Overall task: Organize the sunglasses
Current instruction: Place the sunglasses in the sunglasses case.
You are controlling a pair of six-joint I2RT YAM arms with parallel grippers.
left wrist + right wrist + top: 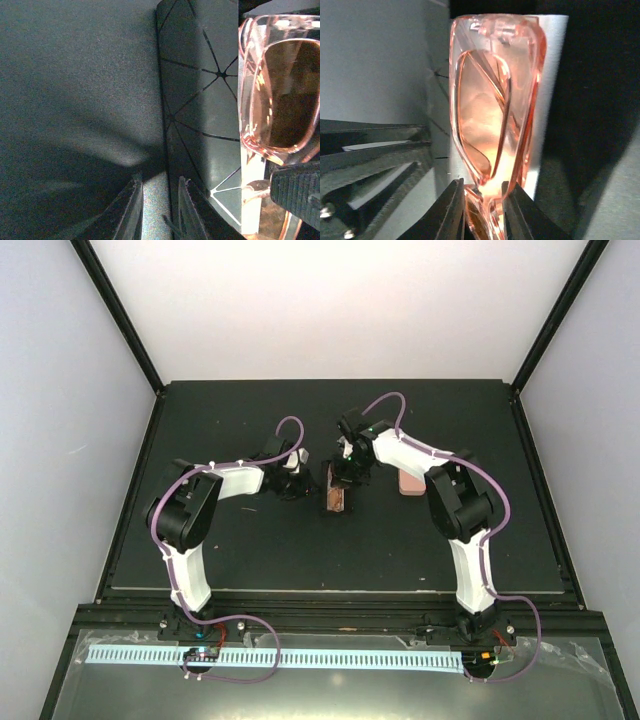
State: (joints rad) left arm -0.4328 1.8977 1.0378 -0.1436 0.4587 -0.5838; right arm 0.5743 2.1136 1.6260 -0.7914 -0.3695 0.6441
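Where the right gripper (482,189) bites: its fingers are pressed onto the nose bridge of the sunglasses (485,115), pinching the translucent amber-pink frame at the bottom centre of the right wrist view.
Sunglasses, place: centre of the top view, between the two wrists, held over the pale inner face of the black case (197,90).
Sunglasses, long axis: runs bottom to top in all three views. One end points to the upper edge of the frame and the other to the lower edge, with the grip between them. The temples appear folded behind the lenses.
Left gripper (159,189): the fingers are drawn almost together at the bottom of its view, and the case's edge runs into the narrow gap. It appears to clamp that edge and steady the case.
Step in hand: probably seating the pair in the case.
Doing it well: hold the long axis parallel to the case's length. Lower the pair level so that neither end catches a wall. Let go only once the frame rests fully inside, with the left grip firm throughout.
Farther out: a pink case (410,482) lies right of the right wrist in the top view, on the dark table (250,550).
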